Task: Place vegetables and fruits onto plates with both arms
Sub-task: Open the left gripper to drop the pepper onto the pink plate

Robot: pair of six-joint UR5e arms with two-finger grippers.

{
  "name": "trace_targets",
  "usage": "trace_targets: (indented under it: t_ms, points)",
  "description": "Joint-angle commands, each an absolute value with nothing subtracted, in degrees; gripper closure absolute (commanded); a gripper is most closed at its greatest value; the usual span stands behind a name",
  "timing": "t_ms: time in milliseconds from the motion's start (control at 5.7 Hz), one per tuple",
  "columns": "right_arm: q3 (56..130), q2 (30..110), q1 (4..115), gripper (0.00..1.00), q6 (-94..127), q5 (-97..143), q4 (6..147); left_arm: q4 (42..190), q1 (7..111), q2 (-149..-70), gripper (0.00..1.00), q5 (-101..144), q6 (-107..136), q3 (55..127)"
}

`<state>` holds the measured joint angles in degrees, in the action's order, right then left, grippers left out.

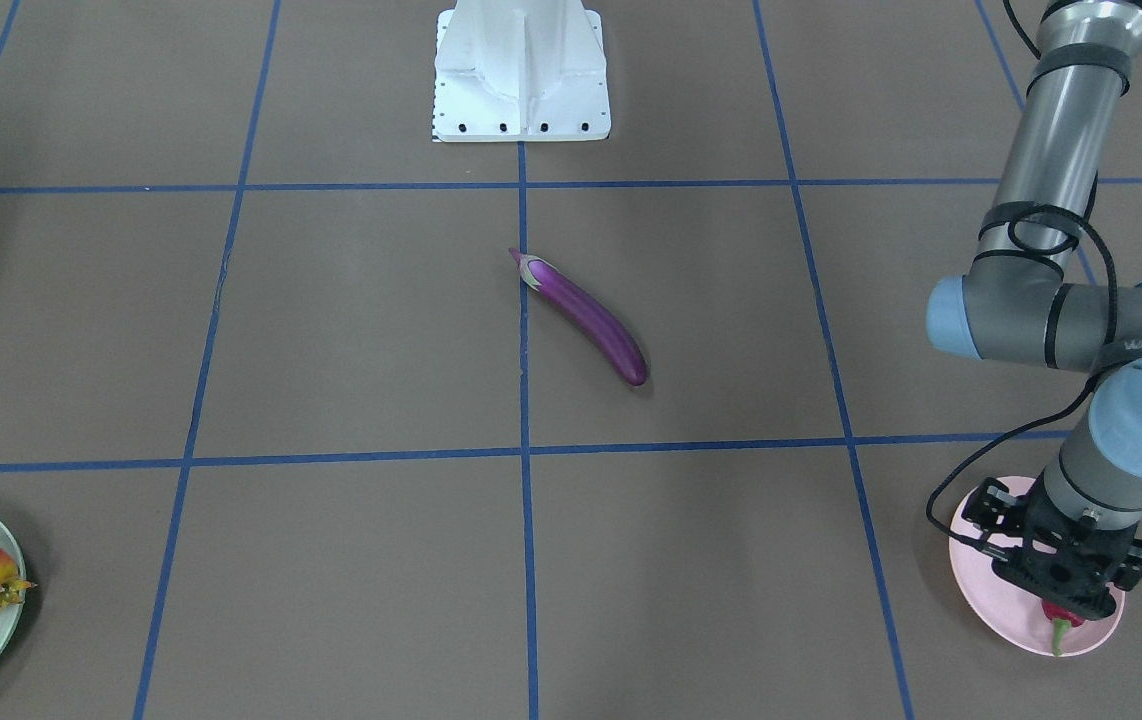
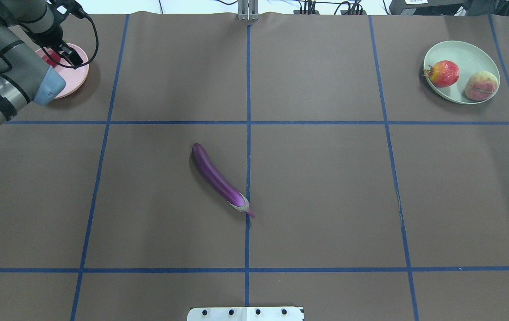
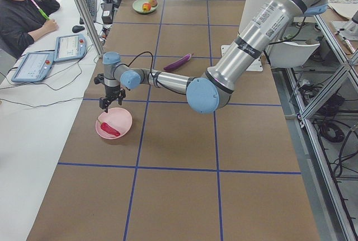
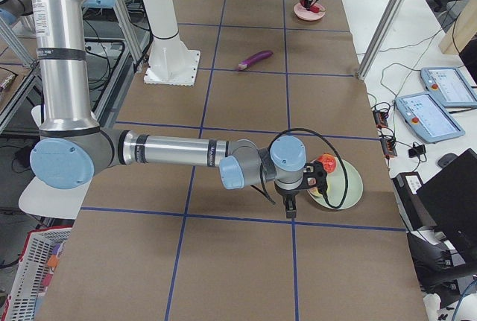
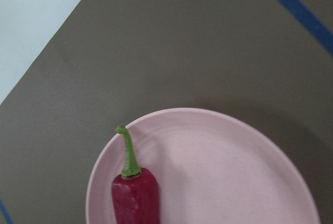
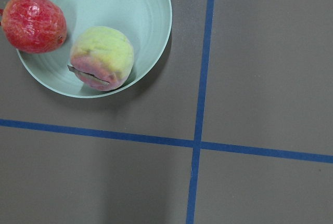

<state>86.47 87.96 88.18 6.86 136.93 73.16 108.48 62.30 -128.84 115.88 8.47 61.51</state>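
The purple eggplant [image 2: 219, 178] lies alone near the table's middle. The pale pink plate [image 2: 76, 80] sits at the far left with the red chili [image 5: 135, 198] lying on it, stem up in the left wrist view. My left gripper [image 1: 1066, 590] hangs just above that plate [image 1: 991, 590] and the chili [image 1: 1061, 618], open and empty. The mint green plate [image 2: 464, 51] at the far right holds the pomegranate-like fruit [image 2: 444, 73] and the peach [image 2: 482, 85]. My right gripper [image 4: 289, 205] hangs beside that plate [image 4: 346, 187], open.
The white pedestal [image 1: 521, 70] stands at the robot's edge of the table. Blue tape lines divide the brown table top. An operator [image 3: 22, 6] sits at a side table with tablets [image 3: 50, 56] beyond the pink plate.
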Motion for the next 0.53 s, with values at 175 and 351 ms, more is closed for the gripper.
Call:
trace_targets:
  t_ms: [175,351]
  points:
    - [86.66,88.07,88.24,0.0,6.86,137.02,73.21,108.54,58.22,-126.57,0.0,124.87,53.79,76.67]
    - [86.66,88.07,88.24,0.0,6.86,137.02,73.13,108.54,52.7,-124.21,0.0,123.59,67.88,83.17]
